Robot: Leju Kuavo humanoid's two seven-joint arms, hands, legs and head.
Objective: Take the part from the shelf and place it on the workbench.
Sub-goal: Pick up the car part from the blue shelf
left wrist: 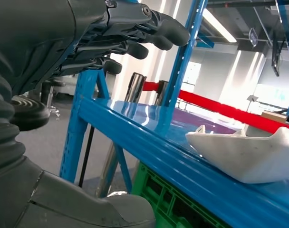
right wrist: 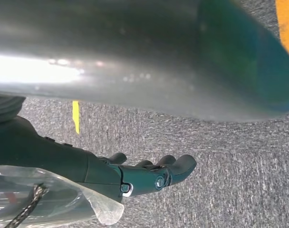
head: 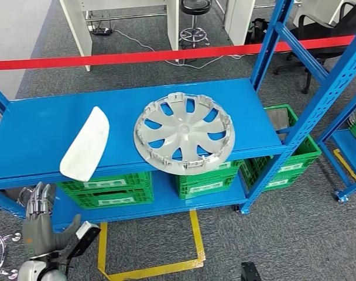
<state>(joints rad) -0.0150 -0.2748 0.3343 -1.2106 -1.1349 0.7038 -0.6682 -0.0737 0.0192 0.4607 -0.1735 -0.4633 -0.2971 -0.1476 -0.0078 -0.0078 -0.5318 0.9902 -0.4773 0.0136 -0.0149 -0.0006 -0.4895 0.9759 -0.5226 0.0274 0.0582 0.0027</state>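
Note:
A white curved plastic part (head: pixel 85 144) lies on the left of the blue shelf (head: pixel 43 126), its near end at the front edge. Beside it to the right sits a silver wheel cover (head: pixel 184 133), slightly overhanging the front edge. My left hand (head: pixel 38 221) is raised below and in front of the shelf's left end, fingers apart and holding nothing. In the left wrist view the hand (left wrist: pixel 110 38) hovers just short of the shelf edge (left wrist: pixel 143 142), with the white part (left wrist: pixel 249 154) further along. My right hand (right wrist: pixel 143 173) hangs over grey carpet, fingers extended and holding nothing.
Green crates (head: pixel 108 190) fill the lower shelf level. Blue uprights (head: pixel 317 99) stand at the right, with another rack (head: pixel 351 140) beyond. A red barrier tape (head: pixel 123 58) runs behind the shelf. Yellow floor lines (head: pixel 196 240) mark the carpet in front.

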